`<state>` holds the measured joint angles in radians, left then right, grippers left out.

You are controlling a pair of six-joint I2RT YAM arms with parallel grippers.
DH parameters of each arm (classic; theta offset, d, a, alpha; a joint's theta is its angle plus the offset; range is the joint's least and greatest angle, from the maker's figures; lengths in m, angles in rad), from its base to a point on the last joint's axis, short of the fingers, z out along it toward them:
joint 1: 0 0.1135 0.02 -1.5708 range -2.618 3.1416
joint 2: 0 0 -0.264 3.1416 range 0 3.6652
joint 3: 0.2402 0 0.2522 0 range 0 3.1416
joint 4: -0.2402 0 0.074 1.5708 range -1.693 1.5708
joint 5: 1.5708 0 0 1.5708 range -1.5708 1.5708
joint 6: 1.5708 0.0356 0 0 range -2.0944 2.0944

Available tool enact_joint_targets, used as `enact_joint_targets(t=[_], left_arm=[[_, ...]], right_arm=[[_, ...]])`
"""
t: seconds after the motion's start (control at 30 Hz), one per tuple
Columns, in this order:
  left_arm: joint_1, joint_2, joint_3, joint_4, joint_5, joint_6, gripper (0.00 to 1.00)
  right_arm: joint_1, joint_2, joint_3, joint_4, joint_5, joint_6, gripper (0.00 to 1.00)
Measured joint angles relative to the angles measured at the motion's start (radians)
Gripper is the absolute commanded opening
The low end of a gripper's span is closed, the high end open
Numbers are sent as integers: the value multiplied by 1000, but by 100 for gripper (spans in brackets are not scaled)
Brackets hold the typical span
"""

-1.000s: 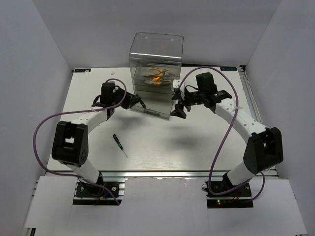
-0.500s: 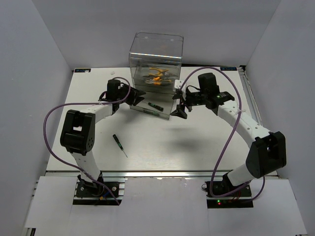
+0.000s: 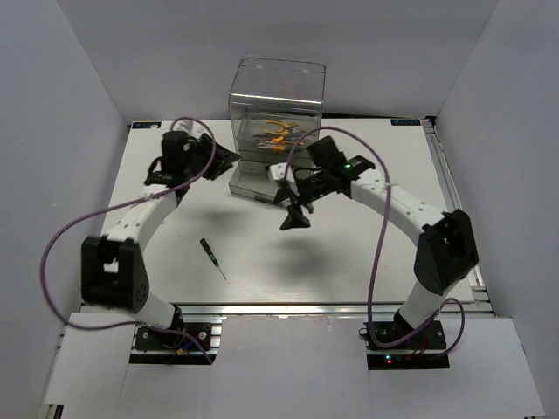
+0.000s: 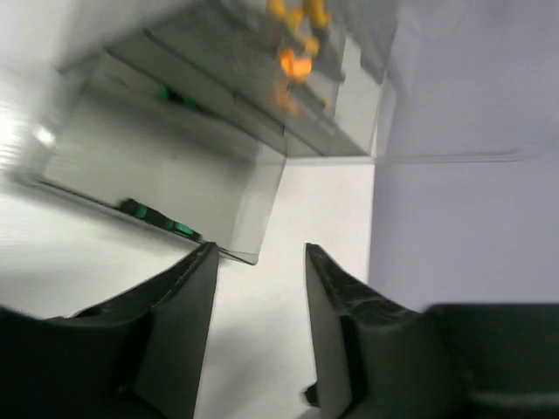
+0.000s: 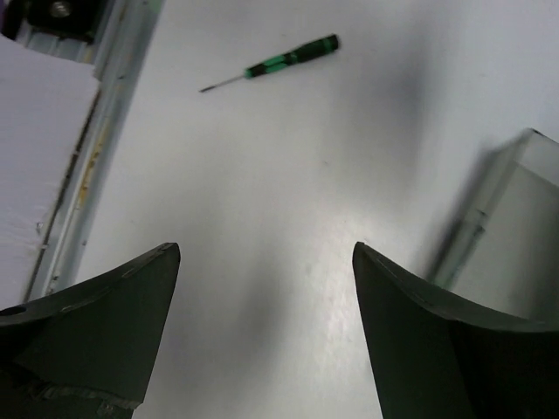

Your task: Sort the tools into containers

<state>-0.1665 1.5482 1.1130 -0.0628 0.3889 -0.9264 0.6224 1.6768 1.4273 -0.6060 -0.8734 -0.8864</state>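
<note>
Presently on hand, item by item.

Tall clear smoky-grey plastic box of stacked drawers (image 3: 278,100): upright at the far middle of the flat white table (image 3: 349,262). Its lowest drawer (image 3: 247,186) is drawn out toward the arms.

Small pliers with orange handles (image 3: 276,131): several, lying inside the box above the lowest drawer and seen through the clear wall. Which level they are on cannot be told. The left wrist view shows them only as an orange blur.

Slim screwdriver with a black-and-green handle and thin metal shaft (image 3: 211,257): loose on the table at near left, well apart from the box and both grippers. The shaft tip points toward the near edge.

Second black-and-green screwdriver (image 4: 157,218): inside the drawn-out drawer, lying along its clear front wall. It appears in the left wrist view, where it is blurred, and in the top view.

Left gripper (image 3: 225,160): just beside the left side of the box, well above the table. Its fingers (image 4: 179,305) stand moderately apart with nothing between them, and the drawer's corner is just ahead.

Right gripper (image 3: 288,194): above the table in front of the box, near the drawn-out drawer. The jaws are spread wide and hold nothing. Its wrist view shows the bare table, the loose screwdriver and a corner of the drawer.
</note>
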Motion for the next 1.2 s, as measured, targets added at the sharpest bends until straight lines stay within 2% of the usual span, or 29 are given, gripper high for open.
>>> enact_joint_targets(t=[0.13,0.3,0.53,0.67,0.87,1.07,1.2], left_arm=[[85,-235,-2,-145,-99,169,73],[112,-512,-10,-294,-261,315,75],[110,-809,-26,-471,-414,389,78],[110,-891,-13,-567,-473,404,79],[110,-941,44,-696,-533,411,79],[110,-983,63,-781,-563,398,79],[110,-997,64,-820,-574,384,79]], right_arm=[[123,98,58,-36,37,25,84],[268,211,101,-18,154,144,86],[440,363,175,162,482,506,89],[509,457,259,237,643,692,89],[551,561,350,303,826,868,85],[553,642,410,338,907,931,72],[552,663,416,348,927,933,55]])
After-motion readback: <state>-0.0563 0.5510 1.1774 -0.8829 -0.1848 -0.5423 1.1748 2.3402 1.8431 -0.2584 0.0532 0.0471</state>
